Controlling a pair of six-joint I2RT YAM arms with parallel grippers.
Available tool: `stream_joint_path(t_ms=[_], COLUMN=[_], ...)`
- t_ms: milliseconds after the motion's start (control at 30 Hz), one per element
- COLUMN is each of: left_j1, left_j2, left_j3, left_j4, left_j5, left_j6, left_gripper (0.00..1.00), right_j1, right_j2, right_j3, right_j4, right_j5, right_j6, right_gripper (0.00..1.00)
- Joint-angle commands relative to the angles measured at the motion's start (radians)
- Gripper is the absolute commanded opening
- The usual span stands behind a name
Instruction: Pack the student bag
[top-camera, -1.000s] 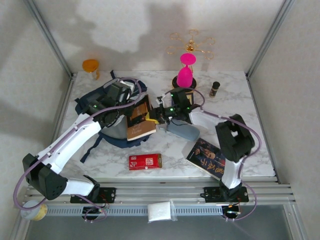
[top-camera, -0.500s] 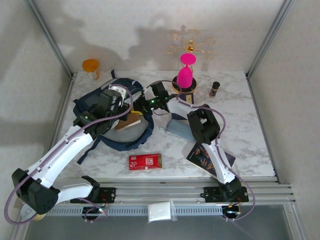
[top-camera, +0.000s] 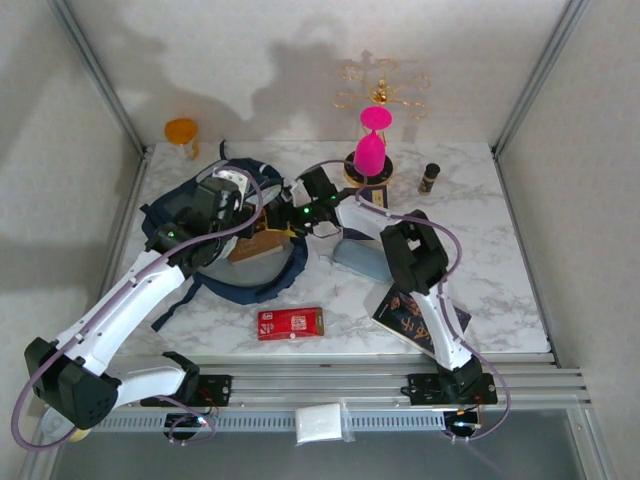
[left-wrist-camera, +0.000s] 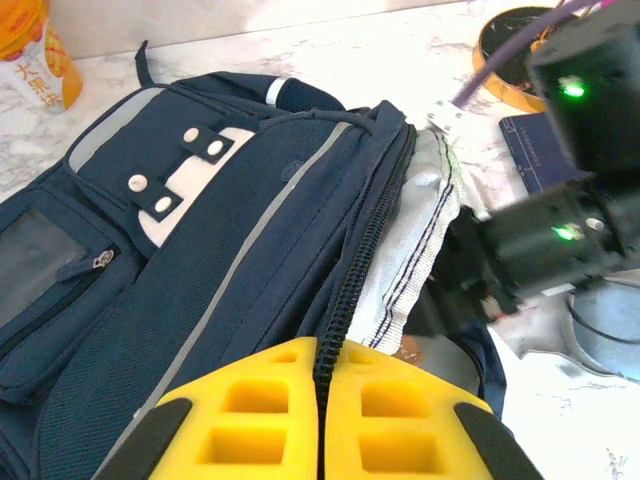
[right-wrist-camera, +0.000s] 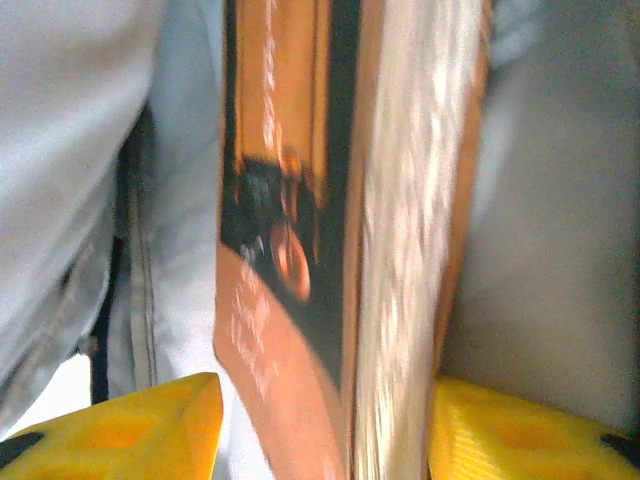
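My left tool (left-wrist-camera: 320, 360) is clamped on the zipper edge of the student bag (left-wrist-camera: 200, 250). My right tool (right-wrist-camera: 325, 390) straddles a book (right-wrist-camera: 300, 200); I can't tell if it grips.

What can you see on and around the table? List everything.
bag: one, navy, left, unzipped
orange book: one, orange, in the bag's opening
dark book: one, dark, front right
box: one, red, front centre
pencil case: one, light blue, centre
cup: one, orange, back left
goblet: one, pink, back centre
stand: one, gold, behind the goblet
bottle: one, brown, back right
packet: one, white, front rail
table: one, white marble
left gripper: one, yellow fingers, shut on the bag's zip edge
right gripper: one, yellow fingers, open around the orange book
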Motion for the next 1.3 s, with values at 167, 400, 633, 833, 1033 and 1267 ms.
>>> stream_joint_path(t_ms=[167, 400, 633, 833, 1033, 1267], left_j1=[0.01, 0.009, 0.009, 0.009, 0.009, 0.008], left_j2=[-0.025, -0.009, -0.004, -0.002, -0.002, 0.002], left_j3=[-0.004, -0.004, 0.007, -0.004, -0.003, 0.0], left_j4=[0.14, 0.147, 0.136, 0.139, 0.15, 0.156], left_j5=[0.037, 0.068, 0.076, 0.073, 0.088, 0.138], left_j6=[-0.039, -0.046, -0.04, -0.035, -0.041, -0.049], left_gripper=[0.0, 0.0, 0.0, 0.0, 0.0, 0.0], right_j1=[0.099, 0.122, 0.133, 0.147, 0.171, 0.181], right_j2=[-0.133, -0.043, -0.058, -0.14, -0.135, -0.102], right_j3=[-0.199, -0.139, -0.085, -0.138, -0.172, -0.127], right_j4=[0.042, 0.078, -0.082, -0.089, -0.037, 0.056], right_j5=[0.131, 0.198, 0.39, 0.474, 0.438, 0.507], right_j6=[0.099, 0.156, 0.14, 0.124, 0.162, 0.177], right_gripper=[0.62, 0.68, 0.78, 0.81, 0.74, 0.52])
